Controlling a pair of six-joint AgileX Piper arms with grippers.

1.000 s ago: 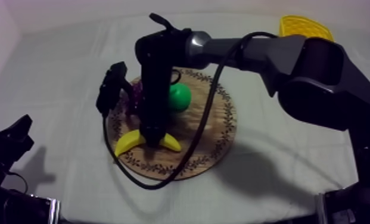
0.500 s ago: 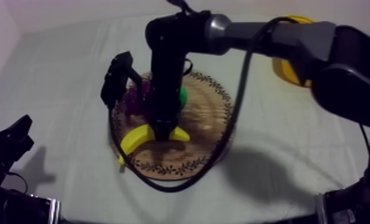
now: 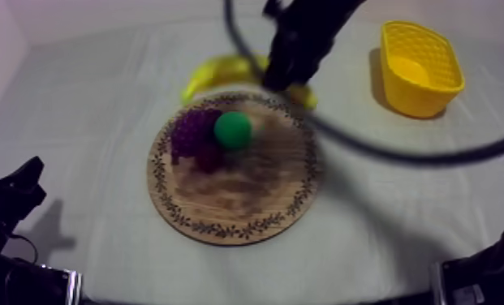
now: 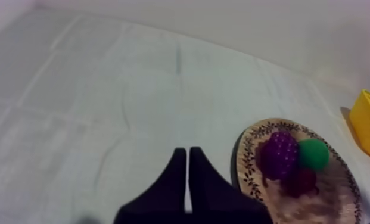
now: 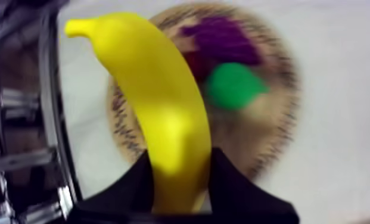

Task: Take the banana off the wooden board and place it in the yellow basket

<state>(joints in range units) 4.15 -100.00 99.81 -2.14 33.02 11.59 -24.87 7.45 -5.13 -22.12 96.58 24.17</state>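
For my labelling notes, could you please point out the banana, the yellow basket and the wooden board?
banana (image 5: 166,113), right wrist view, its middle.
yellow basket (image 3: 421,104), top view, its near wall.
wooden board (image 3: 247,191), top view, bare centre.

Grey-white cloth covered the whole counter (image 3: 76,122). The round wooden board (image 3: 239,195) lay flat on it, under the right hand (image 3: 286,79) and ahead of the left hand (image 4: 188,170). The yellow basket (image 3: 417,105) stood on the cloth near the right hand, on its side away from the left hand, apart from the board.
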